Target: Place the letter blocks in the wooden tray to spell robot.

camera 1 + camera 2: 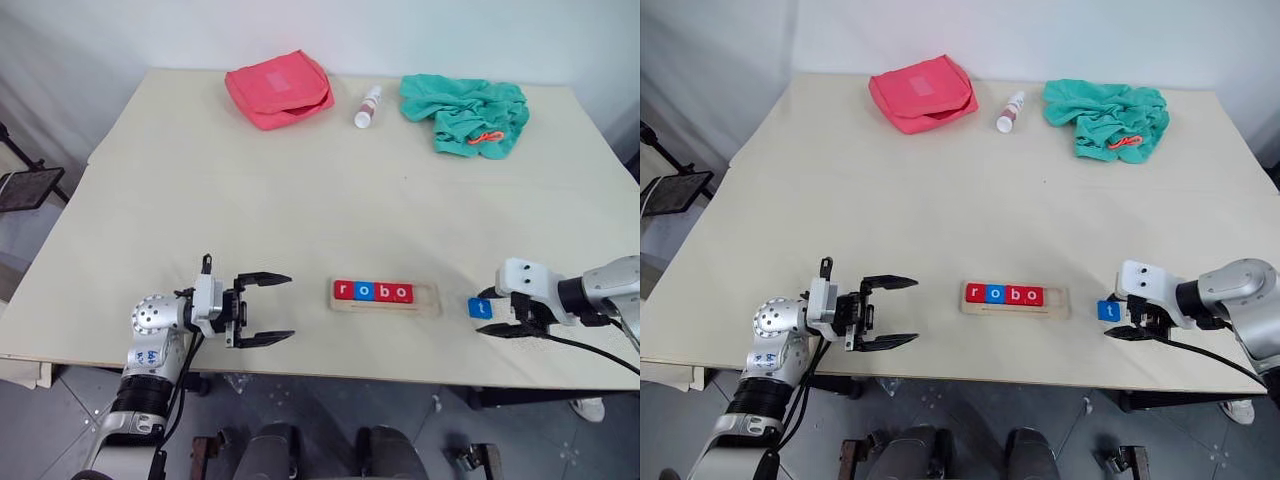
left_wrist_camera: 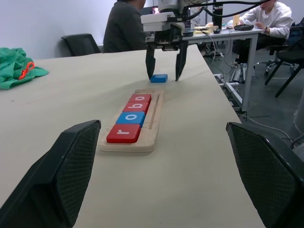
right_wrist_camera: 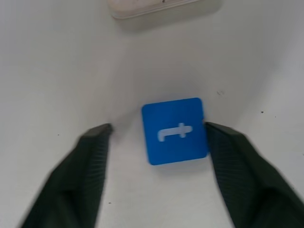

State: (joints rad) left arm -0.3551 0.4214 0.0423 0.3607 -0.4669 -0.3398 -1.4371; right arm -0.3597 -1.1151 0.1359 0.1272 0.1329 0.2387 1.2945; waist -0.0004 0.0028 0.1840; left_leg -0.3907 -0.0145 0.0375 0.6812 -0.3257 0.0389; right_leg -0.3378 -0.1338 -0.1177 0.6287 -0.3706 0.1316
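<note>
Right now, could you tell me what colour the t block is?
Blue, with a white letter; the small square t block shows best in the right wrist view.

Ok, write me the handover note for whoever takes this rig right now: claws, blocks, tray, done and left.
Left claw: open, holding nothing, beside the tray's r end.
Right claw: fingers straddle the blue t block on the table; one finger touches it, the other is apart, so no grip yet.
Wooden tray: holds r, o, b, o blocks in order; the slot at its right end is free.
Left: grasp t and set it after the last o.
</note>
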